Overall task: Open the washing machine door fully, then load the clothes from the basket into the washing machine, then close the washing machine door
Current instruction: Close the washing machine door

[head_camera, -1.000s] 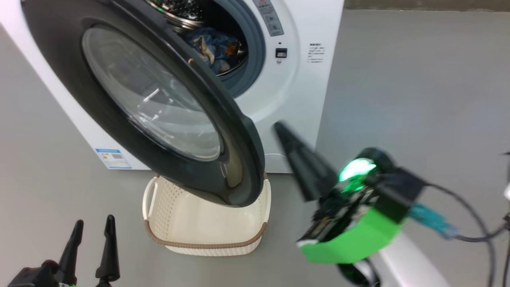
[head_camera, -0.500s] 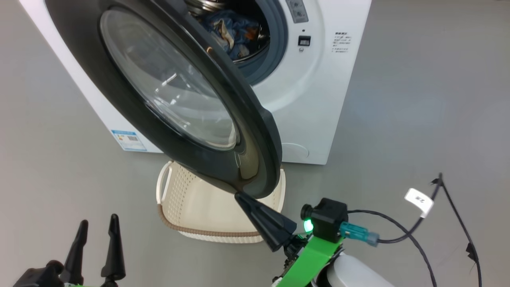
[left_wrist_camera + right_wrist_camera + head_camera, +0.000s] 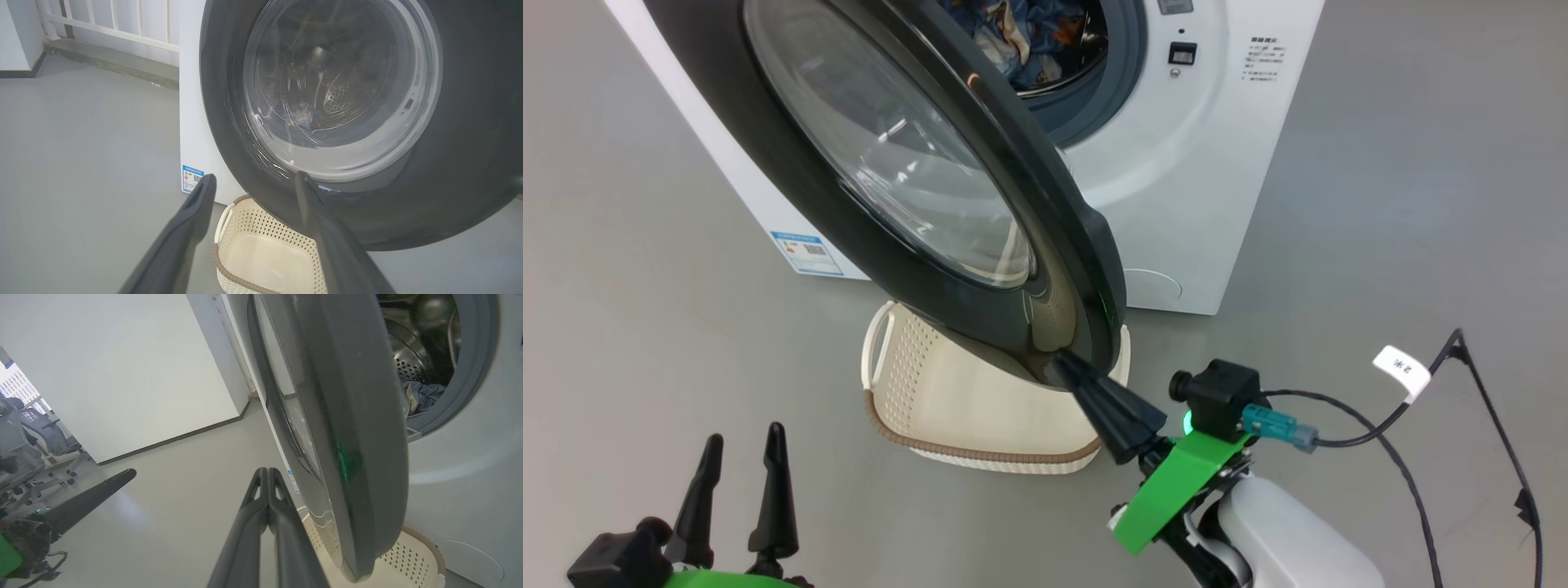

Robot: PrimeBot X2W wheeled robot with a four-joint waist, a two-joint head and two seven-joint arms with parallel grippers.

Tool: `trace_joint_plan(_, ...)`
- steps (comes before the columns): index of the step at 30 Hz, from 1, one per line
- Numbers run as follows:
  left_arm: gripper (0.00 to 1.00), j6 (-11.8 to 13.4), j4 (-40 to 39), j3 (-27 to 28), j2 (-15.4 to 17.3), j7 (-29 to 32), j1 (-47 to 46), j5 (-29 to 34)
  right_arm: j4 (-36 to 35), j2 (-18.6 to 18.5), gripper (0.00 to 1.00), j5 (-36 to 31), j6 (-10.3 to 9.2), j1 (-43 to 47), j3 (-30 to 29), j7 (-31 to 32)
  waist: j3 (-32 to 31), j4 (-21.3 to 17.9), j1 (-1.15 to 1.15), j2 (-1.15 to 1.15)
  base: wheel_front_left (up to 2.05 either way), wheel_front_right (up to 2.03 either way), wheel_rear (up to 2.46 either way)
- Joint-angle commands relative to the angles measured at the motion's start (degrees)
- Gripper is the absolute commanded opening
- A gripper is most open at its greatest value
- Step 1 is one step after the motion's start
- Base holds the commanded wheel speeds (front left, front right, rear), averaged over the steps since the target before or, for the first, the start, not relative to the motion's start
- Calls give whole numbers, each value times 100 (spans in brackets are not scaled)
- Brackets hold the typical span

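The head camera looked steeply down onto the washing machine door (image 3: 882, 155) and basket (image 3: 907, 367), both shared with the two wrist cameras, which faced them closely from lower down.

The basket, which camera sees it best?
The head view. It shows most of the basket: brown rim, one handle and its bare inside, with the washing machine door covering the far end. The left wrist view catches one corner; the right wrist view just a sliver under the door.

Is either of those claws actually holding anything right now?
Nothing is held. The right gripper is shut with nothing between its fingers, its tips by the washing machine door's lower rim; the left gripper hangs open and empty.
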Motion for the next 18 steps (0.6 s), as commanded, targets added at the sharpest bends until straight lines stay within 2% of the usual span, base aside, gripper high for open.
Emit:
trace_joint_plan(1, 100, -9, -120, 183, 45, -38, -243, -28, -102, 157, 0, -72, 9, -97, -17, -28, 26, 15, 0, 0, 0, 0, 0)
trace_joint_plan(18, 100, -9, -178, 52, -8, -38, -454, -60, -53, 173, 0, -228, 9, -422, -687, -28, 320, 19, 0, 0, 0, 0, 0)
